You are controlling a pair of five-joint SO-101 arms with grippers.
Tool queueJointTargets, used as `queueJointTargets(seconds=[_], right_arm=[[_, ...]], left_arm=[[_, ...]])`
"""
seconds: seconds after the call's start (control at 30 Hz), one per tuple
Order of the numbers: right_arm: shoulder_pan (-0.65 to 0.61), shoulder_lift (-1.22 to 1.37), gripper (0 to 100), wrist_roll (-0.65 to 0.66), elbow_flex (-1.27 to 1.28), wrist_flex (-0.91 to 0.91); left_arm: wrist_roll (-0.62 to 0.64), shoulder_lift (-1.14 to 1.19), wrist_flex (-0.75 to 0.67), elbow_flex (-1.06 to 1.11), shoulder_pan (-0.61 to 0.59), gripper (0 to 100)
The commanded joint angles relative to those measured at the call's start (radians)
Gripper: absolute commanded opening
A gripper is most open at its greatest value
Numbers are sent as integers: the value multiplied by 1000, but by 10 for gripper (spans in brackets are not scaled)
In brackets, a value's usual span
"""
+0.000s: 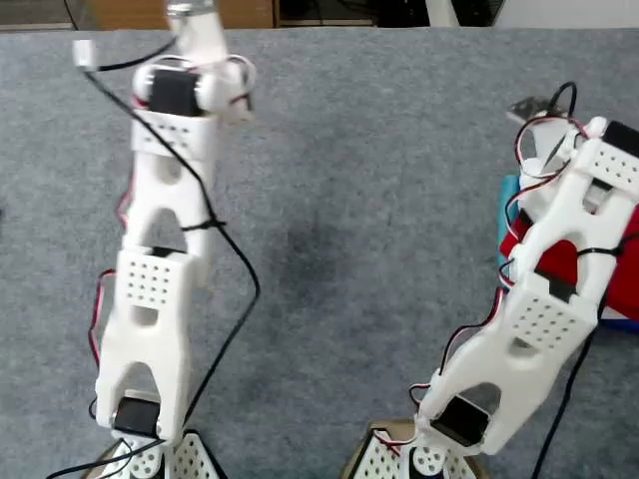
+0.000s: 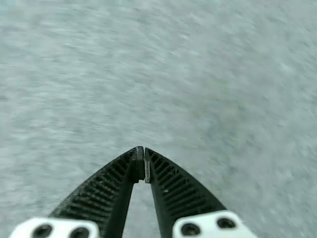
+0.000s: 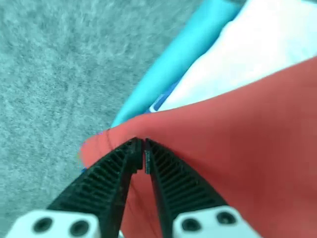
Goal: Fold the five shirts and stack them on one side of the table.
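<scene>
Right gripper point(image 3: 144, 153): jaws together at the red shirt's point(image 3: 247, 148) edge, topping the pile point(image 3: 168, 74) at the table's point(image 1: 349, 200) right; we cannot confirm a pinch. Left gripper point(image 2: 140, 166) closed, empty, far left. Right arm nearer.

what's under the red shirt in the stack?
A white shirt sticks out from under the red shirt, and a light blue shirt sticks out from under the white one. Some dark blue shows too; whatever else lies deeper in the stack is covered by the red shirt.
</scene>
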Motion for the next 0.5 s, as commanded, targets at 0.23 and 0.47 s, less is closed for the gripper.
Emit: queueJointTargets(seconds=[0.23, 0.47], right_arm=[[-53, -199, 19, -11, -128, 133], [-133, -410, 19, -11, -12, 133]], left_arm=[[-74, -194, 14, -34, -327, 18], [-279, -202, 14, -32, -539, 21]])
